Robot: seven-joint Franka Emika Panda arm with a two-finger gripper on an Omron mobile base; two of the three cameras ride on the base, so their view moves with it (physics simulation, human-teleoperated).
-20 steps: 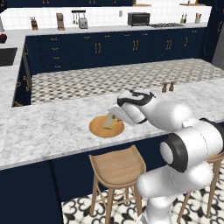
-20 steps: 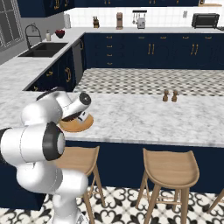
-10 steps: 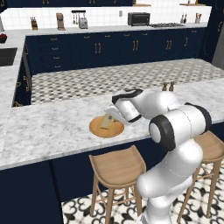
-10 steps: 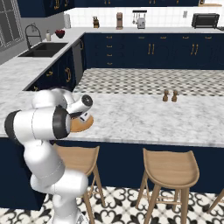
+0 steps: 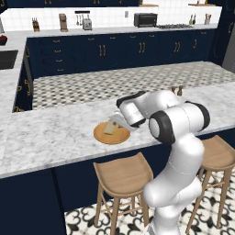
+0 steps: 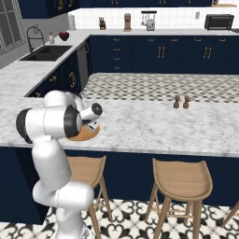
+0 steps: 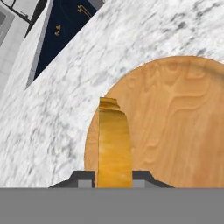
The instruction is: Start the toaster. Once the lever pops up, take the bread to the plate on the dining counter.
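My gripper (image 7: 113, 179) is shut on the bread (image 7: 113, 144), a slice seen edge-on with its golden crust towards the camera. It hangs tilted just over the round wooden plate (image 7: 175, 122) on the dining counter (image 7: 52, 113). From the left base view, the bread (image 5: 110, 127) leans over the plate (image 5: 111, 135) with the gripper (image 5: 115, 122) behind it. The arm hides most of the plate (image 6: 87, 136) in the right base view. The silver toaster (image 5: 87, 24) stands far off on the back worktop; its lever is too small to make out.
Two small shakers (image 5: 176, 90) stand on the dining counter to the right of the arm. Wooden stools (image 5: 123, 174) line its near side. A brown coffee machine (image 5: 63, 20) and a black toaster oven (image 5: 145, 19) sit on the back worktop.
The arm's elbow has swung in and up over the base. The gripper with the bread has stayed over the plate, shifting only slightly.
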